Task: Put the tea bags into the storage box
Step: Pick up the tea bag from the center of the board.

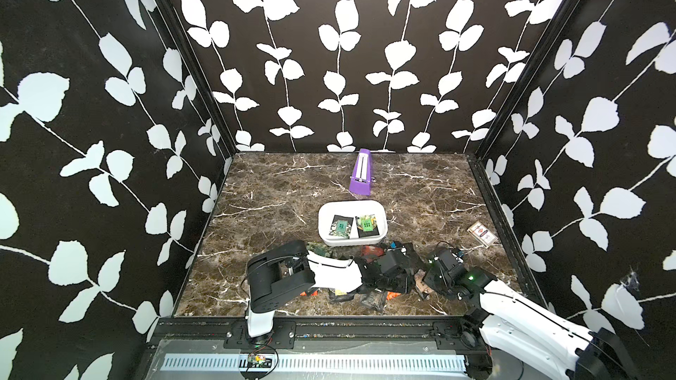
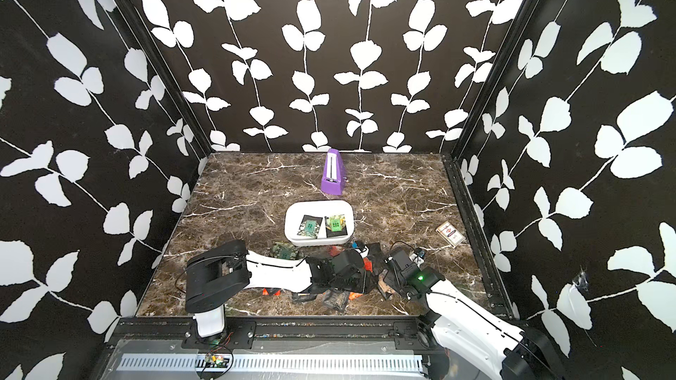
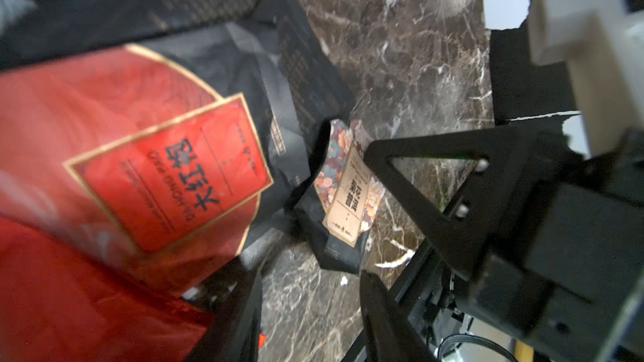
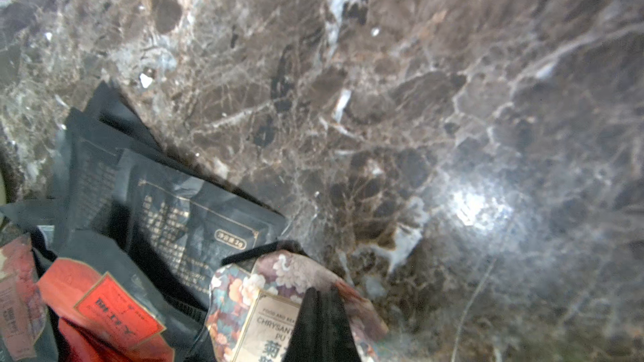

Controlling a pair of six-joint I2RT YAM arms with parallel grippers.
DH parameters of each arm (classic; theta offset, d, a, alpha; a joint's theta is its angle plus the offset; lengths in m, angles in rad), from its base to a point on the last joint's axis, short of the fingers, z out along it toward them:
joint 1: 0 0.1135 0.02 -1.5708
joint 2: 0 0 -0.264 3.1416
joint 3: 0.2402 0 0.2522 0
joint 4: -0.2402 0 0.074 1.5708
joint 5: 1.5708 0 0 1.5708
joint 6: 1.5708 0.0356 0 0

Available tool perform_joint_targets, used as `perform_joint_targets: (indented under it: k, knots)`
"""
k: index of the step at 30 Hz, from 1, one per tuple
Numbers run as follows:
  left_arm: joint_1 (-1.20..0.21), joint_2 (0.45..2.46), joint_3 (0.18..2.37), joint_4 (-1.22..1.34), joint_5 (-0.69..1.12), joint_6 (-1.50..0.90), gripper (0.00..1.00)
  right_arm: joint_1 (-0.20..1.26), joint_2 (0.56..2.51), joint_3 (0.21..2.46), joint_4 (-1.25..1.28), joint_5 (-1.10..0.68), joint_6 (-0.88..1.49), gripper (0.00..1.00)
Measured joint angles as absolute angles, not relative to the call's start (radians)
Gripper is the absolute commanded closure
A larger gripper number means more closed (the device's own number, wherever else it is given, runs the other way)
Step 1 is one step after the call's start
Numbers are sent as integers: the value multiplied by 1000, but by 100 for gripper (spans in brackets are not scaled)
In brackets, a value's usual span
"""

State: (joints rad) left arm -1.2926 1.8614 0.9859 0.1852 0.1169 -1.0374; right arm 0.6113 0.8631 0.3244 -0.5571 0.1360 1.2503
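Right claw (image 4: pixel 320 296) shut, tips on a floral bag (image 4: pixel 240 294) at lower centre, pinch or mere touch impossible to tell. Left claw (image 3: pixel 308 308) parted, holding nothing, over marble (image 3: pixel 400 47). Loose tea bags (image 1: pixel 371 251) heaped lower centre in both top views, two inside the box (image 1: pixel 353 242) at mid-frame.

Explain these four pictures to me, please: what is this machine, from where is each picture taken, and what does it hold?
Two robot arms work over a marble table. Two pictures look down from one camera above; two come from cameras on the arms' wrists. A white storage box holds two tea bags; more lie piled in front of it, under the arms. A purple wedge and a card pack sit apart. The left gripper is open and empty, beside a red tea bag. The right gripper is shut, tips on a floral tea bag; whether it grips it, I cannot tell.
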Motion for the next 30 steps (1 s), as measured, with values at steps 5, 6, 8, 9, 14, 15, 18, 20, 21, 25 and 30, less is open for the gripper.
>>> perform_joint_targets:
  k: [5, 6, 8, 9, 14, 15, 18, 20, 21, 25, 30]
  knots:
    - [-1302, 1893, 1012, 187, 125, -1054, 61, 609, 847, 314, -547, 133, 1255, 100]
    - [-1302, 1898, 1015, 187, 127, -1056, 63, 608, 842, 311, -545, 133, 1257, 100]
    - [-1302, 1911, 1023, 187, 131, -1060, 67, 608, 830, 304, -541, 130, 1261, 100]
    - [-1302, 1917, 1028, 187, 134, -1062, 70, 608, 825, 301, -540, 130, 1263, 100]
    - [-1302, 1957, 1052, 212, 142, -1083, 72, 607, 812, 294, -537, 125, 1272, 100]
    - [-1302, 1961, 1058, 213, 142, -1085, 72, 607, 809, 293, -537, 124, 1272, 100]
    - [-1302, 1970, 1066, 219, 141, -1088, 72, 607, 804, 289, -534, 123, 1273, 100]
    - [-1302, 1971, 1069, 217, 134, -1089, 72, 607, 800, 286, -531, 123, 1275, 100]
    - [-1302, 1973, 1073, 214, 130, -1089, 72, 607, 799, 286, -530, 123, 1275, 100]
    - [-1302, 1983, 1083, 217, 119, -1091, 75, 607, 789, 277, -519, 122, 1277, 100]
    - [-1302, 2000, 1093, 224, 115, -1102, 90, 607, 776, 268, -504, 120, 1279, 100]
